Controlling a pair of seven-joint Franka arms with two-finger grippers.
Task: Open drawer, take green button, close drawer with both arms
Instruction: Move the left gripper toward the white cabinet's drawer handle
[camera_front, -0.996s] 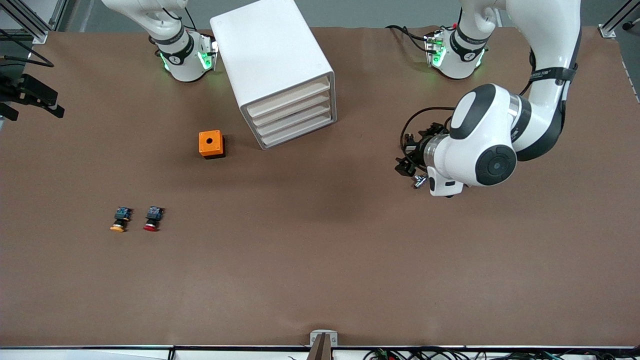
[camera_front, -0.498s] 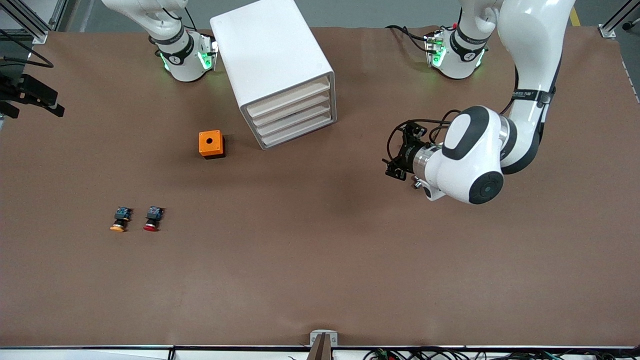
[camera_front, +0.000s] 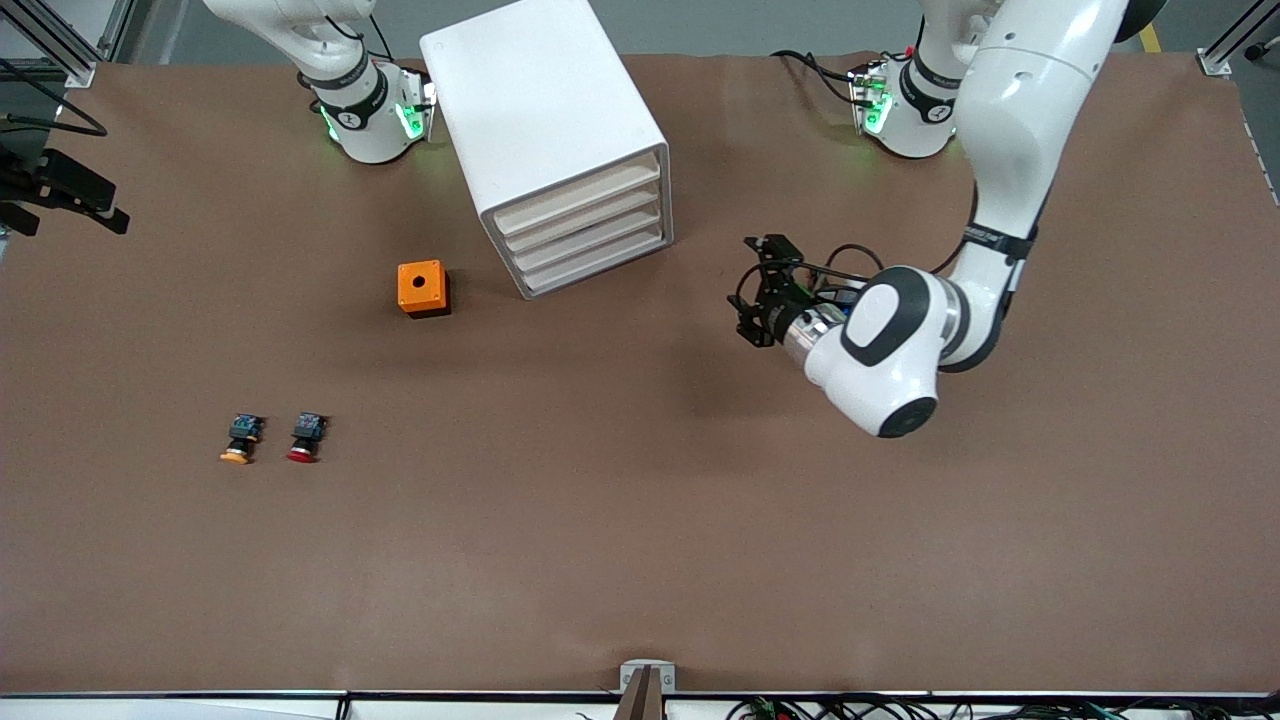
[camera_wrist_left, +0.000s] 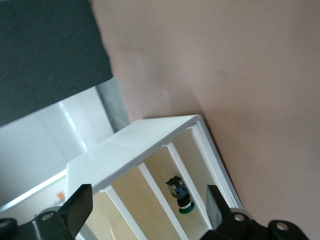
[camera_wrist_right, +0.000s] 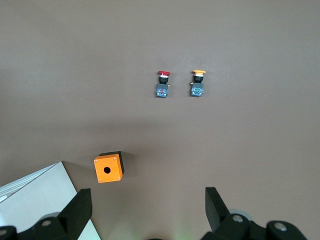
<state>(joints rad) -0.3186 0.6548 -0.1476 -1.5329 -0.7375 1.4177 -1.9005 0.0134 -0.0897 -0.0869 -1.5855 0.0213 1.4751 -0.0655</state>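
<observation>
Near to far on the tabletop (camera_front: 640, 560): 2 loose buttons side by side twd the right arm's end, yellow-capped button (camera_front: 240, 439) and red-capped button (camera_front: 305, 437), both lying on their sides; farther off 1 orange box (camera_front: 422, 288) w/ a hole on top; just beside it, farther still, 1 white drawer cabinet (camera_front: 560, 140) w/ 4 open compartments. Green button (camera_wrist_left: 181, 198), 1 only, shows in left wrist view inside a lower compartment of the cabinet, in plain view. Left pincer (camera_front: 762, 290) is up over bare tabletop in front of the cabinet, aimed at the compartments, fingers (camera_wrist_left: 80, 205) spread wide, holding nothing. Right pincer (camera_wrist_right: 145, 215) is high over the orange box area, also wide open and empty; it shows at the left edge in front view, arm waits. Risks, my guess: left could catch the wrong compartment since they are stacked tight w/ thin lips; pull w/o bracing could drag the light cabinet; a fast pull may roll the green button. 2 arms, 2 pincers, 3 buttons total.
</observation>
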